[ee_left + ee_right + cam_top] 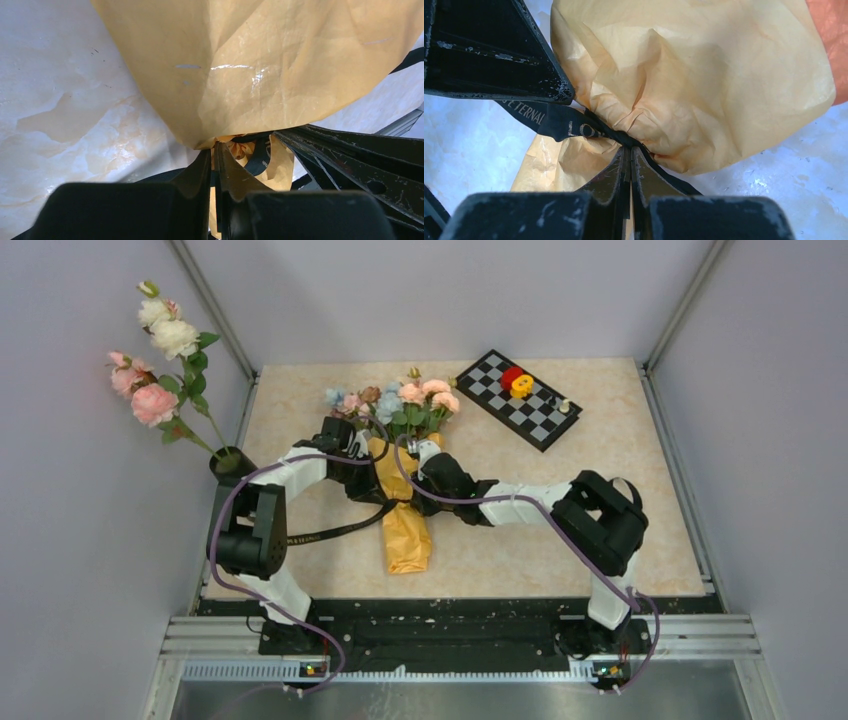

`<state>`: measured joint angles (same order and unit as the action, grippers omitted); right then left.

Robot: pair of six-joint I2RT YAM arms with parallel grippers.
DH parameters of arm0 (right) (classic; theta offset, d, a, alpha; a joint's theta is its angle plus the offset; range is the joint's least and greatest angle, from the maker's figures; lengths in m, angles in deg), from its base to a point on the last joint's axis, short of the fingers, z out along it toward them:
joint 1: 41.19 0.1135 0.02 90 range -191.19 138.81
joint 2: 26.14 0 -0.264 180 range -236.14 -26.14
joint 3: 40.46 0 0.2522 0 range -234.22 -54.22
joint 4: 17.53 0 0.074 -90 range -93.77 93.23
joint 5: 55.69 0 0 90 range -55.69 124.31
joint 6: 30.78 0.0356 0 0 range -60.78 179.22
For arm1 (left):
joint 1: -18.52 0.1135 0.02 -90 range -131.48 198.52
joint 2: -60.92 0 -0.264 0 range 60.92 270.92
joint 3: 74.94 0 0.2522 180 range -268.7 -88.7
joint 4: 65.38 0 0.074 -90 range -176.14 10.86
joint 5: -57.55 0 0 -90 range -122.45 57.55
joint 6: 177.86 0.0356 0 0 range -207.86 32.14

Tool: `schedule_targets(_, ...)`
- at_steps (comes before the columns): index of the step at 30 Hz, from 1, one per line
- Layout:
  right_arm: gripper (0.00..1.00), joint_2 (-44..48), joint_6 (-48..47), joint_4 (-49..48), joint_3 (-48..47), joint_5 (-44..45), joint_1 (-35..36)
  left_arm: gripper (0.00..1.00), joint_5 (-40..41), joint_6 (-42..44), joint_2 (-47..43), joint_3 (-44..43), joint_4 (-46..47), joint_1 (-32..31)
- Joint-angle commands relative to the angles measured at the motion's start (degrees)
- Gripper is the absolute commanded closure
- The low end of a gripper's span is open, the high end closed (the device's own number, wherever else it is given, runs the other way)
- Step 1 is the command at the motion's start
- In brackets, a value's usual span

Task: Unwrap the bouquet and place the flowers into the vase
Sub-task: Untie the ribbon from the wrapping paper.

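Note:
The bouquet (407,530) lies in the middle of the table in its orange-yellow paper (250,65). Its pastel flowers (400,402) point to the far side. Both grippers meet at the tied neck of the wrap. My left gripper (215,146) is shut there, pinching the black ribbon (260,156) together with a fold of paper. My right gripper (630,147) is shut on the ribbon (559,122) right at its knot. From above, the left gripper (368,453) and the right gripper (408,456) sit side by side over the wrap. The black vase (232,463) stands at the table's left edge.
Long-stemmed pink and white roses (155,355) stand in the vase and lean left over the edge. A chessboard (520,400) with a few small pieces lies at the far right. Grey walls close in the table on three sides.

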<state>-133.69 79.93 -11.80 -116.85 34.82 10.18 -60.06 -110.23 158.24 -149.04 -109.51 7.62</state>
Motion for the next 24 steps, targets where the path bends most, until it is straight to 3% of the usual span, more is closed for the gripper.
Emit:
schedule_targets(1, 1.00, 2.6, 0.0, -3.9, 2.0, 3.0, 0.3, 0.93, -0.1, 0.5, 0.2, -1.9, 0.7, 0.0)
schedule_targets(10, 1.00, 7.7, 0.6, -9.5, 8.0, 4.0, 0.2, 1.00, 1.2, 1.0, -0.2, -2.3, 0.0, 0.1)
schedule_targets(19, 1.00, 9.1, 1.7, -12.3, 11.3, 2.6, 0.4, 1.00, 1.1, 1.1, -0.5, -2.5, -0.2, 0.1)
schedule_targets(22, 1.00, 9.5, 2.2, -12.4, 11.9, 3.1, 0.5, 0.94, 0.9, 1.2, -1.4, -2.7, 0.0, 0.2)
schedule_targets(24, 1.00, 9.7, 2.5, -12.5, 12.4, 3.2, 0.6, 0.85, 0.2, 1.2, -2.2, -2.5, 0.5, 0.4)
